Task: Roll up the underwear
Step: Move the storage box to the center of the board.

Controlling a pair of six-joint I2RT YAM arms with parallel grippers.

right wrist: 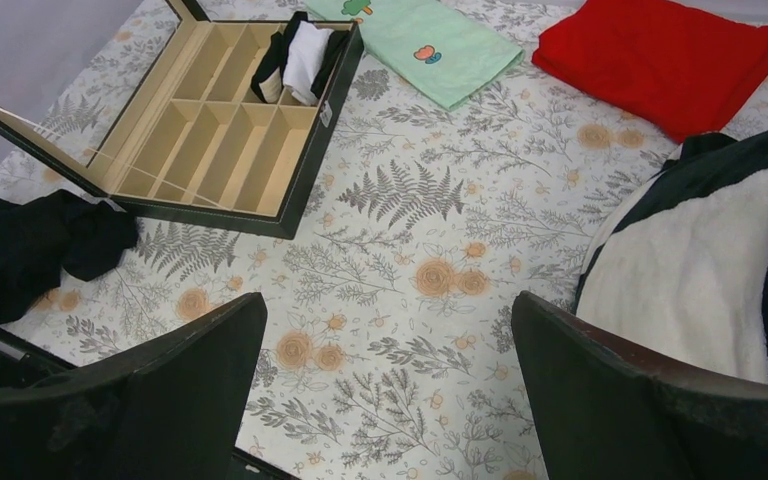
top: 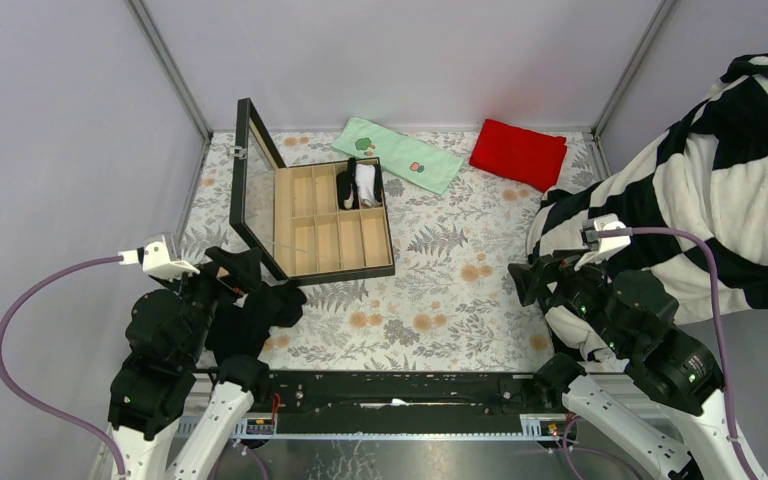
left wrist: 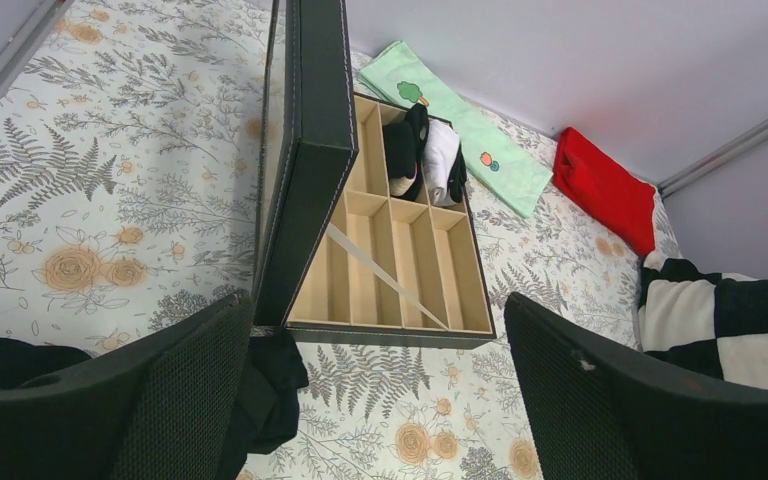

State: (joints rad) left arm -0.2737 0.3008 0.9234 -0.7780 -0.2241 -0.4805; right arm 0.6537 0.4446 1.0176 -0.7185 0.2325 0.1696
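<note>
A loose pile of black underwear (top: 265, 312) lies on the floral table cover at the near left, just in front of the box's left corner. It also shows in the left wrist view (left wrist: 272, 385) and the right wrist view (right wrist: 30, 245). My left gripper (top: 235, 270) is open and empty, hovering beside and above the pile (left wrist: 378, 310). My right gripper (top: 528, 278) is open and empty over the bare cover at the near right (right wrist: 388, 300). A rolled black piece (top: 346, 188) and a white piece (top: 366, 182) stand in two neighbouring back compartments of the box.
The black divided box (top: 345, 272) stands left of centre, its lid (top: 255, 190) upright on the left side. A green towel (top: 398, 155) and a red cloth (top: 517, 153) lie at the back. A black-and-white striped blanket (top: 720, 190) fills the right side.
</note>
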